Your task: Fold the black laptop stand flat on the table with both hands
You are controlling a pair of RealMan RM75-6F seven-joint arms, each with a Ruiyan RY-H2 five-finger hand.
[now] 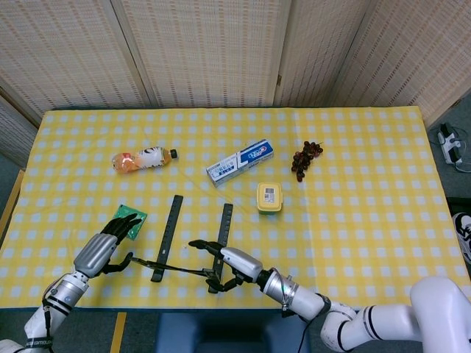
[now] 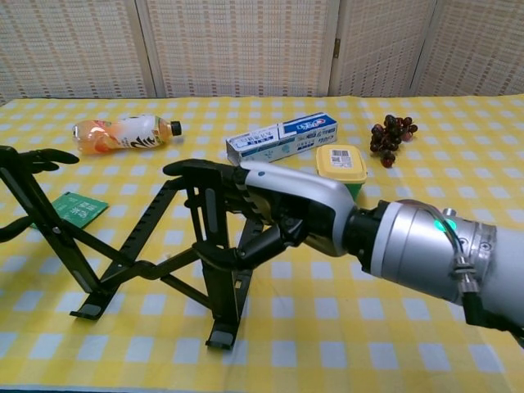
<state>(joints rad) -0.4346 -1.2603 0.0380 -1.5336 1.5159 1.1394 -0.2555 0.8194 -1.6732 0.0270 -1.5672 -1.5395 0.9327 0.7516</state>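
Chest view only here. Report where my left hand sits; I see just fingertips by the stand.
Observer: Head view shows the whole left hand, fingers spread, left of the stand and holding nothing.
Operator: Give me its fingertips.
Observer: From above they overlap the green packet; I cannot tell if they touch it.
Operator: Now the right hand.
Observer: The right hand is at the near end of the stand's right rail; from above, the two rails run side by side, away from you.
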